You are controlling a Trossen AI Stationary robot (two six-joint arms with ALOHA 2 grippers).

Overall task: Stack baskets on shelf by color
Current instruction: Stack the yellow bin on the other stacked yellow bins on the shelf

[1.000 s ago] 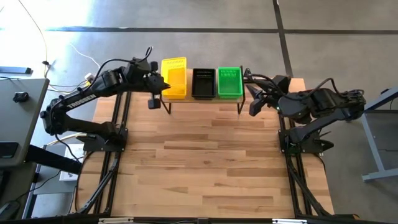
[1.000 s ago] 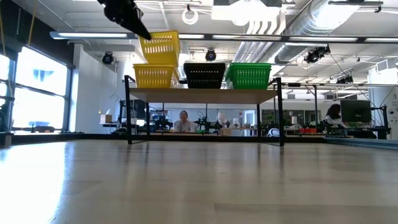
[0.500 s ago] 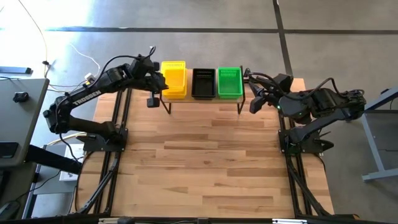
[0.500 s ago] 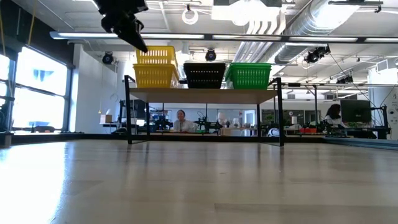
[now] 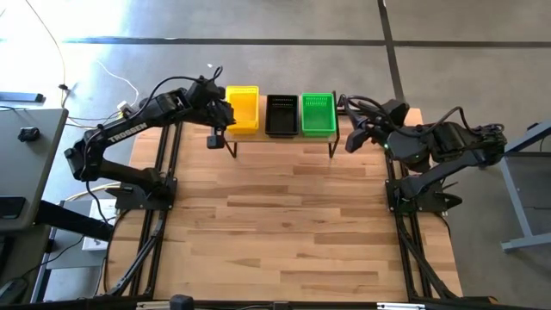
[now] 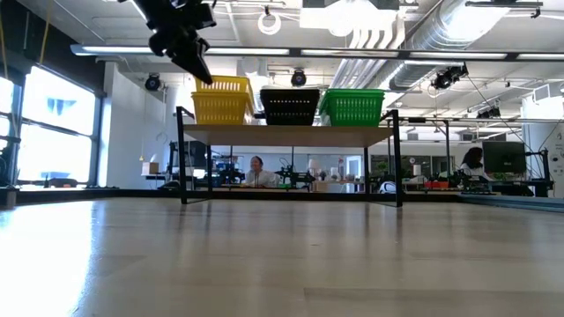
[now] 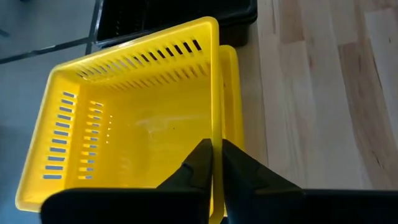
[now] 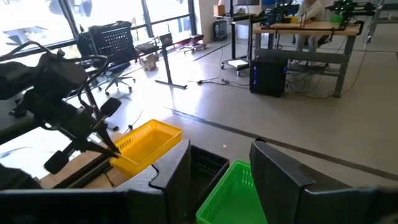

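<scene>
Left hand clamped on rim of top yellow basket, nested in stack at shelf 9 o'clock end. Next: release, lift clear. Right hand apart, idle (3 o'clock).

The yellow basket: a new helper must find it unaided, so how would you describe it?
Look at the shelf along the table's far edge. Three basket stacks sit there in a row, and the yellow basket is at the left arm's end, beside the black. It alone has the left gripper pinching its rim.
</scene>
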